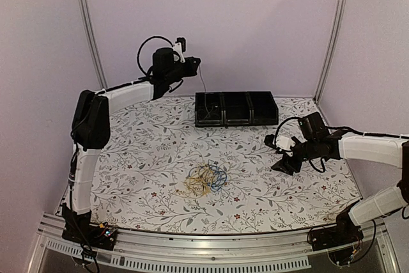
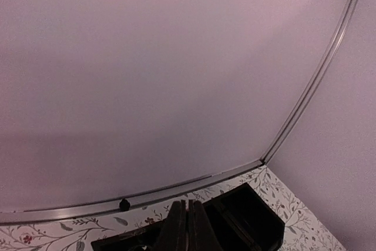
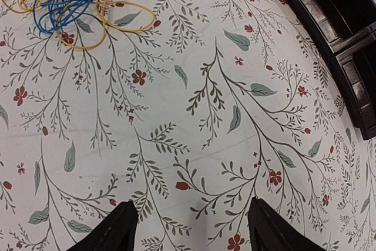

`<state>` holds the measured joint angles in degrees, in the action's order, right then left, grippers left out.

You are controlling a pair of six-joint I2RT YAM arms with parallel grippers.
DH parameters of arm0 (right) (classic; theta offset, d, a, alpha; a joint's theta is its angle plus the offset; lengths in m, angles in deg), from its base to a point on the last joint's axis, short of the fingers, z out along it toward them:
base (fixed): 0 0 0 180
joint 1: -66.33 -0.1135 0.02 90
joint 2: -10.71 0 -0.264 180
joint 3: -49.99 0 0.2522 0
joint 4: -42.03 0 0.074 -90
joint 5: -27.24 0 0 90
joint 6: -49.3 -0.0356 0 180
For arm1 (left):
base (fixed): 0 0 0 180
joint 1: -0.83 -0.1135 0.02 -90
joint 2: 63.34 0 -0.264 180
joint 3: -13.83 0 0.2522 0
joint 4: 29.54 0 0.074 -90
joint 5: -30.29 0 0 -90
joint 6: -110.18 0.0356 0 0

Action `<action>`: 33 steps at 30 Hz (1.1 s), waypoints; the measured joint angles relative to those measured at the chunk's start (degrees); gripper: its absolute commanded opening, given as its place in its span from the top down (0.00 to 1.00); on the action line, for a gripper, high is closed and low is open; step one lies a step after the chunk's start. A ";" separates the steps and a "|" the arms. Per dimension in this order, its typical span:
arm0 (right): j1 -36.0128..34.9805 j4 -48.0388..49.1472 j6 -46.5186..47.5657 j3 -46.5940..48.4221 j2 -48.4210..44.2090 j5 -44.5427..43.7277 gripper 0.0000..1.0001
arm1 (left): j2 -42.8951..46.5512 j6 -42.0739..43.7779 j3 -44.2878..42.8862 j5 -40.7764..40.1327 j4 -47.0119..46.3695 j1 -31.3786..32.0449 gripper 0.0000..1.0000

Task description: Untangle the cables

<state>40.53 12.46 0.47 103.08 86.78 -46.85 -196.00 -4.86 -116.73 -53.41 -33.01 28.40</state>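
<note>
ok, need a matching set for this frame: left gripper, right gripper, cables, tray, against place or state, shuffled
1. left gripper
2. right gripper
3. cables
4. tray

A. tangled heap in the middle
B. open, on the right
C. black, at the back
D. shut, raised at back left

Pairs: 1-D, 2-B, 3-A, 4-C

Approach to the tangle
Open tabletop (image 1: pixel 147 145) is left all round the cables (image 1: pixel 206 180); the back is barred by the black compartment tray (image 1: pixel 236 121), set well apart from them
</note>
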 measured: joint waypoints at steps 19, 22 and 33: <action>0.00 -0.61 0.31 0.00 1.40 0.00 0.33 | -4.70 9.94 -0.61 -9.14 0.44 3.02 1.00; 0.00 -0.66 0.33 0.00 1.84 -0.04 0.33 | -6.88 13.86 -2.19 -11.67 -4.52 3.17 1.00; 0.00 -0.85 0.33 0.00 3.28 -0.39 0.34 | -15.23 26.71 -6.51 -18.18 -12.26 4.76 1.00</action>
<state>40.53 11.61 0.80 103.08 90.06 -47.25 -211.23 21.85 -123.24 -71.59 -45.27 33.16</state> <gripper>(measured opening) 0.665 0.005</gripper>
